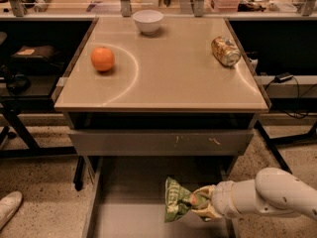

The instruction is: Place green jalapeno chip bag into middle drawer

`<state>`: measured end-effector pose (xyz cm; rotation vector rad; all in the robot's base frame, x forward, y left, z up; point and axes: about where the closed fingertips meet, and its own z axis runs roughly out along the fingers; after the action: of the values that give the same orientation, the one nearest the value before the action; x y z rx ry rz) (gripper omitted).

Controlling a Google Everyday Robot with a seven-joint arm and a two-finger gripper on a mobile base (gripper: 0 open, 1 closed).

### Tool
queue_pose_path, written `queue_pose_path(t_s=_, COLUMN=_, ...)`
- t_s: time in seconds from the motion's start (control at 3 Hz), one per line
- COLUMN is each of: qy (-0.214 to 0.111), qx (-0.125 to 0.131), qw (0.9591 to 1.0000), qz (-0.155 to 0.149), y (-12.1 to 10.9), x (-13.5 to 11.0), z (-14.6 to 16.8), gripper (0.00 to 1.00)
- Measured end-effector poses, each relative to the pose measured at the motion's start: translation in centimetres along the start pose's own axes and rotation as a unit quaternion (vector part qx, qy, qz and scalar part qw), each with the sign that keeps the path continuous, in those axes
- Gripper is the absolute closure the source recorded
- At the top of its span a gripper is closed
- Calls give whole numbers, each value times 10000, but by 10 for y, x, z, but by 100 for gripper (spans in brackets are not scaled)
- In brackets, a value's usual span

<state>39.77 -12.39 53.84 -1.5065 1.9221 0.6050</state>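
The green jalapeno chip bag is a crinkly green foil bag with pale print, held low over the right part of the open middle drawer. My gripper comes in from the lower right on a white arm and is shut on the bag's right end. The bag hangs just above the drawer's grey floor; I cannot tell whether it touches. The drawer is pulled out below a closed grey drawer front with white scratch marks.
On the beige tabletop lie an orange at the left, a white bowl at the back and a gold-brown can on its side at the right. A shoe shows at the lower left on the speckled floor.
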Motion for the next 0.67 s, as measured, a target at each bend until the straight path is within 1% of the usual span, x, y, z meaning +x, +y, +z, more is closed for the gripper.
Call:
queue_pose_path(t_s=0.33, qy=38, qx=88, qw=9999, qz=127, y=-7, x=15, z=20, gripper=100)
queue_pose_path(t_s=0.67, qy=-19, qx=376, qw=9991, qz=210, y=-29, x=47, z=60, gripper=100)
